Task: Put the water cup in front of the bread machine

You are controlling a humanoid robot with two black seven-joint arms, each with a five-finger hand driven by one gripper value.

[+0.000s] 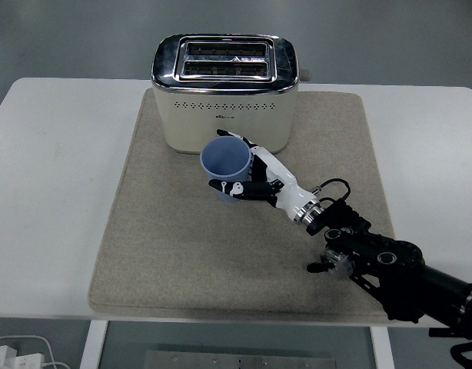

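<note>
Right robot hand [247,177]: the fingers are open around the blue water cup [226,167], which has its open mouth turned upward; the thumb is seen across the cup's lower front.
Right arm: it is brought in from the lower right corner, black along its length, with a white section at the hand.
Water cup: it is upright just in front of the bread machine [225,91], over the mat; whether its base is touching the mat cannot be told.
Bread machine: cream-bodied with a chrome top and two slots, it is placed at the mat's far edge.
Mat [159,246]: a beige square is laid on the white worktop [51,200].
Room: a grey floor is seen beyond the worktop.
</note>
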